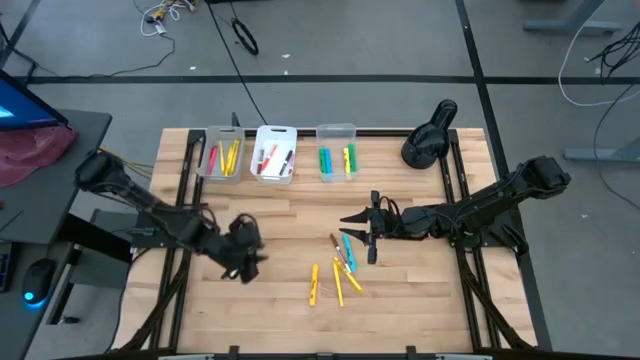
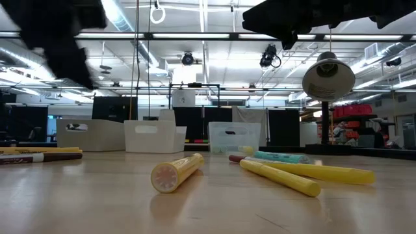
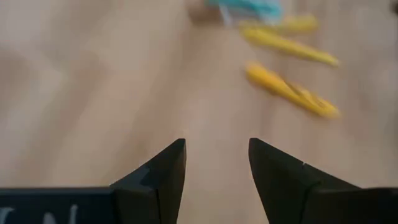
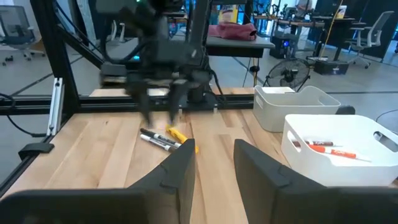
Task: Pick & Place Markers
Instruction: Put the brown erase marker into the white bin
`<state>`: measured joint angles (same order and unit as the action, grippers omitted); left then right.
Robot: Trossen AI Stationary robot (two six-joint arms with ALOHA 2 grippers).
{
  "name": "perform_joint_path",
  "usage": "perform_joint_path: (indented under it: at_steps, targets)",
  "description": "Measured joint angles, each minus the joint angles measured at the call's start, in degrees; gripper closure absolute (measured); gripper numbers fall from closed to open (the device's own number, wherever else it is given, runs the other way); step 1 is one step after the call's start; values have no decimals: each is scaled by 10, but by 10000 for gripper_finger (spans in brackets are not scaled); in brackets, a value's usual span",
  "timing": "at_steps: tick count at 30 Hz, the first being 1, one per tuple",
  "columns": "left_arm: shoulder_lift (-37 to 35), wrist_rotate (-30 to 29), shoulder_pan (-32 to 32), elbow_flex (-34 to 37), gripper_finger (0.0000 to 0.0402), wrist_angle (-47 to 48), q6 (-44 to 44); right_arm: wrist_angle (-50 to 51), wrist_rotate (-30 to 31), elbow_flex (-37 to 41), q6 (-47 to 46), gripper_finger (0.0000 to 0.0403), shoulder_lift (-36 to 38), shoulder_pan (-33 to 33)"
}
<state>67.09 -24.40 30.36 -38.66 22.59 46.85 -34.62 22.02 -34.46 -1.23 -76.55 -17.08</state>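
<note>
The wooden tabletop (image 1: 300,215) has a wide bare band across its middle, between the bins along the far edge and the loose markers (image 1: 338,270) lying toward the near edge, slightly right of centre. The left part of the tabletop is bare wood, and there the left tool (image 1: 243,262) hangs above the surface, well apart from the markers, its two dark fingers (image 3: 163,177) apart with nothing between them. The right tool (image 1: 366,228) reaches in from the right and hovers just beyond the far end of the loose cluster, its fingers (image 4: 178,171) parted by a narrow gap and holding nothing. The loose markers are thin sticks, mostly yellow, with a teal one and a brown one among them, lying at mixed angles and partly crossing. Three small bins stand in a row at the far edge: the left bin (image 1: 221,135) holds red and yellow markers, the middle white bin (image 1: 274,133) holds red and dark ones, and the right clear bin (image 1: 336,130) holds green and yellow ones. A black lamp-like object (image 1: 430,135) sits at the far right corner.
</note>
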Motion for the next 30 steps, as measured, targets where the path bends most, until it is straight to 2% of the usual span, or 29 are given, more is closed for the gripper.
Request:
perform_joint_path:
  at_steps: [3,5,8,11,17,21,23,27,30]
  targets:
    - [0,101,34,17,220,1,143,-1,0,0,0,292,0,0]
    - [0,142,56,28,220,1,227,-1,0,0,0,292,0,0]
    - [0,148,87,44,220,3,316,-1,0,0,0,292,0,0]
    - [4,114,106,54,220,6,338,-1,-1,0,0,292,0,0]
    - [32,65,104,55,220,-28,255,-1,-1,0,2,292,0,0]
    - [67,60,102,55,220,-91,89,-2,-1,0,2,292,0,0]
    - [83,59,97,55,220,-116,39,-3,-1,0,2,292,0,0]
    - [90,72,77,53,220,-99,-7,-3,-1,0,2,292,0,0]
    - [90,82,67,53,218,-59,-10,-3,-1,0,2,292,0,0]
